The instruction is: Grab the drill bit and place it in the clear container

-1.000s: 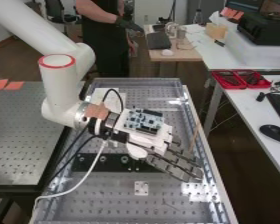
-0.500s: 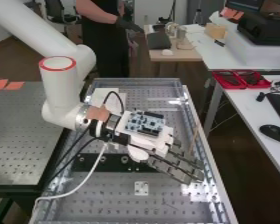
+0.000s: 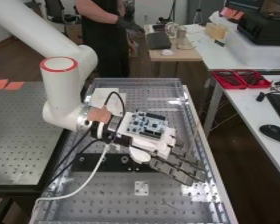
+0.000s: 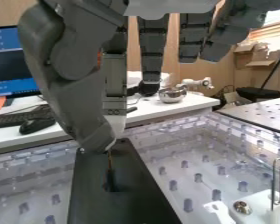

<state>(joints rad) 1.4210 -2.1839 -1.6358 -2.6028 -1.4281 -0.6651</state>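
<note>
The dark grey robot hand with white palm parts (image 3: 180,167) is near one end of the long black rectangular plate (image 4: 127,210); whether it stands apart, together or clamped on anything, I cannot tell; the thin golden-brown drill bit (image 4: 110,161) is upright at that plate, just beside the hand; the clear, see-through plastic surface (image 4: 197,192) lies around the plate.

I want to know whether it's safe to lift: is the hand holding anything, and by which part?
That can't be told: the drill bit's upper end meets the hand above the black plate, but a hold isn't clear.
</note>
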